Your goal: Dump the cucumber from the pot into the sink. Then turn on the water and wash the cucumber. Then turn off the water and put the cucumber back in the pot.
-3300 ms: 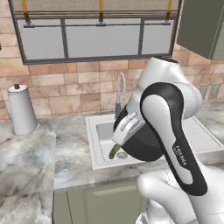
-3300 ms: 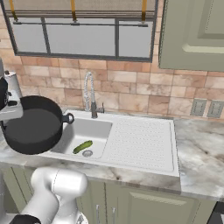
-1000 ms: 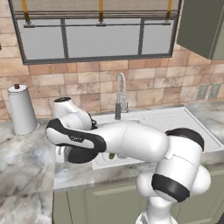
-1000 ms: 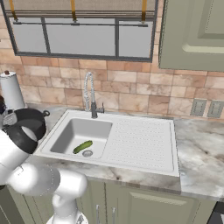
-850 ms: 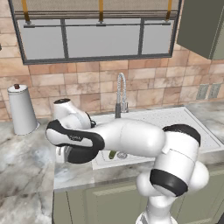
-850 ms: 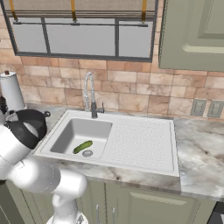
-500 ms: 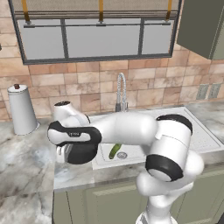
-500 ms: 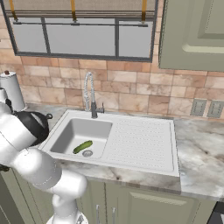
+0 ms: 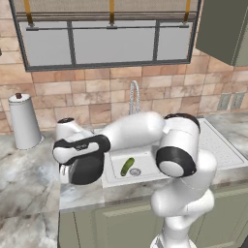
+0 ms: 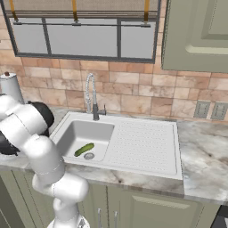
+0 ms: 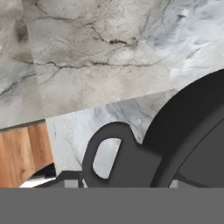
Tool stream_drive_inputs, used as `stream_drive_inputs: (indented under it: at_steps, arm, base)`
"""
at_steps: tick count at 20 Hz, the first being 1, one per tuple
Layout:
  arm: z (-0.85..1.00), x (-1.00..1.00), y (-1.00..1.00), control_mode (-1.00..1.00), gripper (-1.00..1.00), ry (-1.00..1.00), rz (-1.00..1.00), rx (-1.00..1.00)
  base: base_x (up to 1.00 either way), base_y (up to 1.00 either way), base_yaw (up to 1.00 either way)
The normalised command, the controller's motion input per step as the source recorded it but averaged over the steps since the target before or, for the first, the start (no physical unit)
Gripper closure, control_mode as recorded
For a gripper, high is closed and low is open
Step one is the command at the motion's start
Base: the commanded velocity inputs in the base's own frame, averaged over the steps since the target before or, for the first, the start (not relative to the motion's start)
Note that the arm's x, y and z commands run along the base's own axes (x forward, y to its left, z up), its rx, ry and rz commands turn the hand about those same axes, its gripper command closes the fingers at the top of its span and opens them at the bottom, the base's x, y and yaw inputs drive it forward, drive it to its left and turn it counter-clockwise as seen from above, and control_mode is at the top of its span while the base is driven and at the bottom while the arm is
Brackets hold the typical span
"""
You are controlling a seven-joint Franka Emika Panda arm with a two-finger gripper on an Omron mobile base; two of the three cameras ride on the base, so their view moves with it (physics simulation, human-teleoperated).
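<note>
Your gripper point(image 9: 65, 170) grips the pot point(image 9: 87, 167) at its handle over the counter point(image 9: 29, 179); cucumber point(image 9: 127, 166) lies in the sink point(image 9: 116, 167).

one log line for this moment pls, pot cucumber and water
pot: held over counter left of sink, gripper at its handle | cucumber: in basin by drain | water: not running

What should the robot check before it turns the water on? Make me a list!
1. Cucumber lying in the sink basin: ok.
2. Pot out of the sink, over the counter to the left: ok.
3. Claw let go of the pot: no; the loop handle sits right at it.
4. Faucet spout over the basin: ok.
5. Water off so far: ok, no stream visible.
</note>
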Motion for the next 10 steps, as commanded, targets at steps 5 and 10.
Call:
stream_drive_inputs:
  at_steps: [5, 10]
  arm:
    - [-0.28, 0.23, 0.18, -1.0, 1.0, 0.0, 0.03, -0.03]
    - [-0.25, 0.19, 0.21, -1.0, 1.0, 0.0, 0.03, -0.02]
  base:
    - [0.0, 0.0, 0.0]
    - [0.0, 0.0, 0.0]
